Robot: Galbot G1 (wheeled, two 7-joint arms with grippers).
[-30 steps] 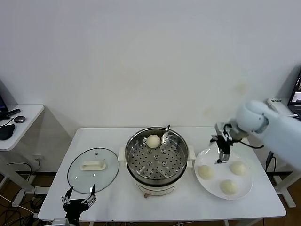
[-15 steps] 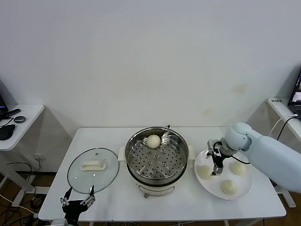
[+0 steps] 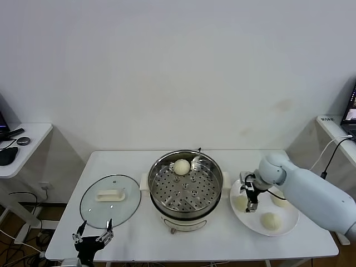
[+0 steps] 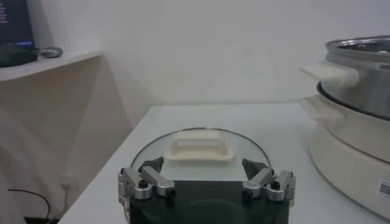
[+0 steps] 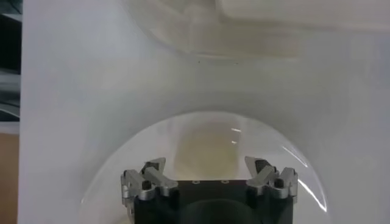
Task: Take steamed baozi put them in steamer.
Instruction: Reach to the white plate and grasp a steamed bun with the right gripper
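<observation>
1 steamed baozi (image 3: 181, 166) sits on the perforated tray at the far side of the steamer (image 3: 185, 189), well off to the left of my right gripper (image 3: 249, 201). 3 more baozi lie on the white plate (image 3: 289, 222): 1 (image 3: 240, 203) directly under the right gripper, 1 (image 3: 280, 199) partly hidden behind the forearm on the gripper's far right, 1 (image 3: 271, 221) nearer me and to its right.

Right arm: reaches in from the right edge of the head view, forearm sloping down and leftward, wrist bent so the gripper points straight down over the plate's left part. Fingers spread wide, nothing between them. In the right wrist view the 2 fingertips (image 5: 152, 169) flank the pale bun (image 5: 206, 148) below; I cannot tell whether they touch it. The steamer's cream base shows beyond the plate rim in that view.

Left arm: parked low at the near left table edge, left gripper (image 3: 93, 236) nearly level with jaws apart and empty. Just beyond it lies the glass lid (image 3: 109, 201) with its white handle (image 4: 197, 148), flat on the white table (image 3: 133, 245); the steamer stands to that gripper's right, past the lid.

A side table (image 3: 33, 133) with dark items stands well left of everything.
</observation>
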